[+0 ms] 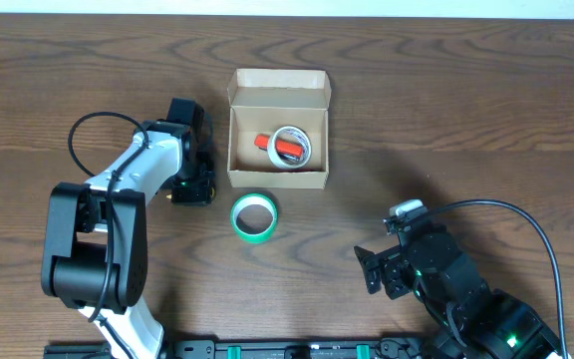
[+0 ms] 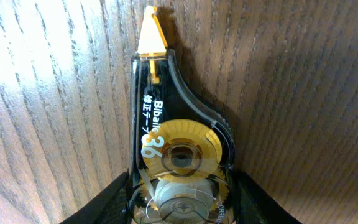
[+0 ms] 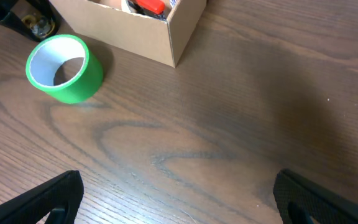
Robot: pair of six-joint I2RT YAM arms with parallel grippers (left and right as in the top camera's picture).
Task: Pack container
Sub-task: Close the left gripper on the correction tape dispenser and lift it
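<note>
The container (image 1: 278,178) is a small open tan cardboard box at the table's middle, lid flap folded back. Inside lie a white tape roll (image 1: 295,143) and a red item (image 1: 285,150). A green tape roll (image 1: 254,216) lies flat just in front of the box; it also shows in the right wrist view (image 3: 64,67), as does the box corner (image 3: 182,31). My left gripper (image 1: 191,187) is left of the box, its fingers (image 2: 180,208) closed on a black and yellow correction tape dispenser (image 2: 176,149) lying on the wood. My right gripper (image 1: 377,269) is open and empty (image 3: 179,199) at the front right.
The wooden table (image 1: 446,120) stretches to the right and back. The right arm's cable (image 1: 526,224) loops over the front right. The left arm's base (image 1: 192,347) stands at the front left.
</note>
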